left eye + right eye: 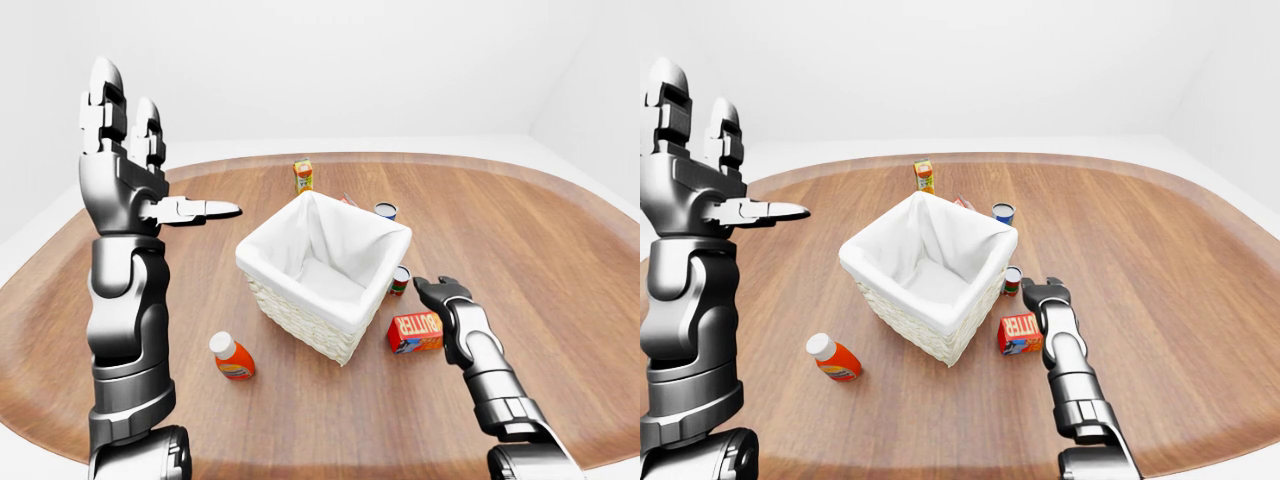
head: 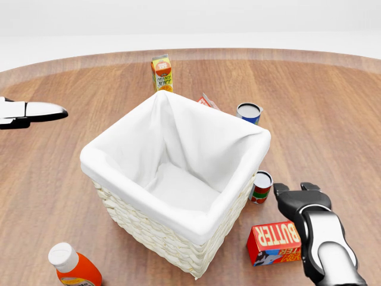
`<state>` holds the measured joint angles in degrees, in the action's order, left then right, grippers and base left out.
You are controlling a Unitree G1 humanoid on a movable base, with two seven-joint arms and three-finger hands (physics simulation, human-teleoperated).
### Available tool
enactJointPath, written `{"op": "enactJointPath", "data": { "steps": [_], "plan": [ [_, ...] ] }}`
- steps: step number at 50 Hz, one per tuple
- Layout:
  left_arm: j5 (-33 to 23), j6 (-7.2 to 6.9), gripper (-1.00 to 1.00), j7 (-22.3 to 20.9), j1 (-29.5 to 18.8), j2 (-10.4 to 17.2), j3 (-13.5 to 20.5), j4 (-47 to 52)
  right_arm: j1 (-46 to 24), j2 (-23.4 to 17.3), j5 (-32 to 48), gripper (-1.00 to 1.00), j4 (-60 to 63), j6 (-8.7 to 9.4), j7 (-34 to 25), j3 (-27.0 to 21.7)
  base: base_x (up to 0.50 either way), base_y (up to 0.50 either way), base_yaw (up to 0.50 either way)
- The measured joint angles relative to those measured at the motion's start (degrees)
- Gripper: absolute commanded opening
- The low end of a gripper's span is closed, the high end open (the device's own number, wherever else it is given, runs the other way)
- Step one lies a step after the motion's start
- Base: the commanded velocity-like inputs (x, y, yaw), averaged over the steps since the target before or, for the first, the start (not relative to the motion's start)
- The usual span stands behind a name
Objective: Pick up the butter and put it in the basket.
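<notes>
— Where was the butter box (image 2: 281, 241)?

— On the wooden surface (image 2: 333, 113), lying at the head view's lower right, just beside the white-lined wicker basket (image 2: 176, 182) and just below a small can (image 2: 261, 187).

— And the right hand (image 2: 296, 199)?

— Directly over the box's right end, its fingers (image 2: 281, 190) spread and holding nothing; whether it touched the box, I couldn't tell.

— The left hand (image 1: 124, 165)?

— Raised high at the left-eye view's left, fingers extended, empty. An orange bottle (image 1: 232, 356) lay below the basket, a juice carton (image 2: 161, 72) above it.
</notes>
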<state>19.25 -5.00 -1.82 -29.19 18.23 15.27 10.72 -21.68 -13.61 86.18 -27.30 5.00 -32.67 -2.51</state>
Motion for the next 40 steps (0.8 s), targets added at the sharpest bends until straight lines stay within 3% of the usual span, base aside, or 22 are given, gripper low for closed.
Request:
{"op": "enactJointPath", "data": {
  "steps": [23, 40],
  "plan": [
    [-0.29, 0.00, 1.00, -0.30, 0.10, -0.07, -0.09, -1.92, -13.11, -0.30, -13.73, 1.00, -32.73, 0.00, 19.29, 5.03, 0.00, 0.00, 0.00],
    [-0.41, 0.00, 1.00, -0.61, -0.05, -0.18, -0.30, -3.53, -17.35, 0.52, -18.08, 1.00, -45.23, 0.00, 25.39, 8.18, 0.00, 0.00, 0.00]
  ]
}}
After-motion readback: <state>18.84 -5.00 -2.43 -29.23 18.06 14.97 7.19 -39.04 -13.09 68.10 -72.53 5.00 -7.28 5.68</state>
